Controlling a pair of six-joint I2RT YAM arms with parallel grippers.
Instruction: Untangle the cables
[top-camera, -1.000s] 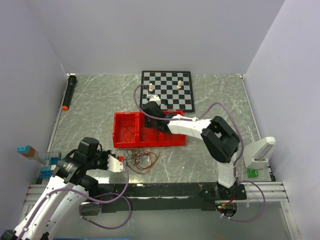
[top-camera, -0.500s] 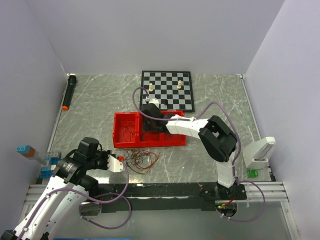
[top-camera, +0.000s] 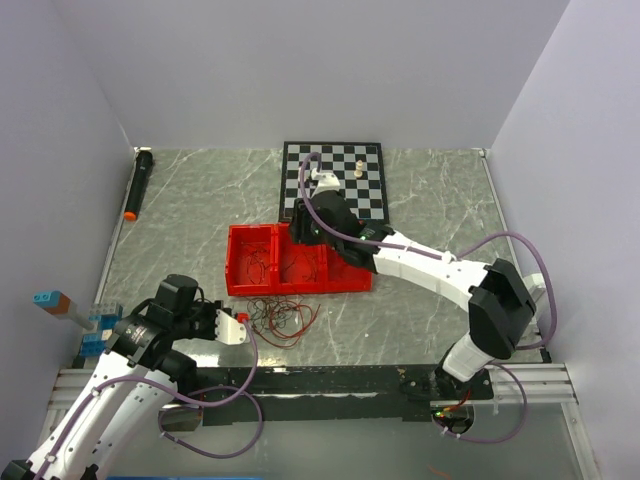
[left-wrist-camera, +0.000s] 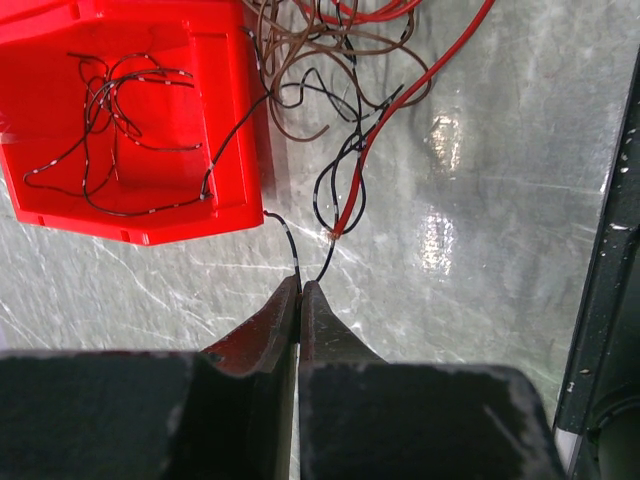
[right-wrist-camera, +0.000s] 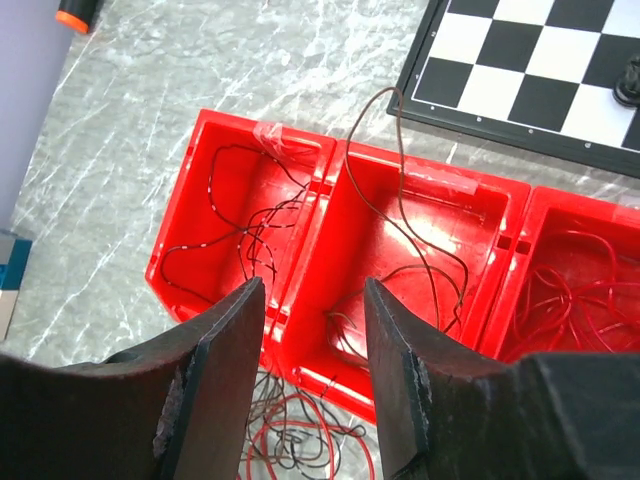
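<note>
Left claw (left-wrist-camera: 300, 288) is pinched shut on a thin black strand of the cables (top-camera: 283, 315), whose loose red and brown heap lies on the tabletop (top-camera: 430, 200) just at the near side of the red bin (top-camera: 340, 283). Right claw (right-wrist-camera: 312, 292) hangs over the bin's middle compartment, jaws standing wide and empty. More strands lie in all three compartments, dark ones at its left end, red at its right

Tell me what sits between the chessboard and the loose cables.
The red bin lies between chessboard and loose cables, wires in its compartments; the top view shows it.
</note>
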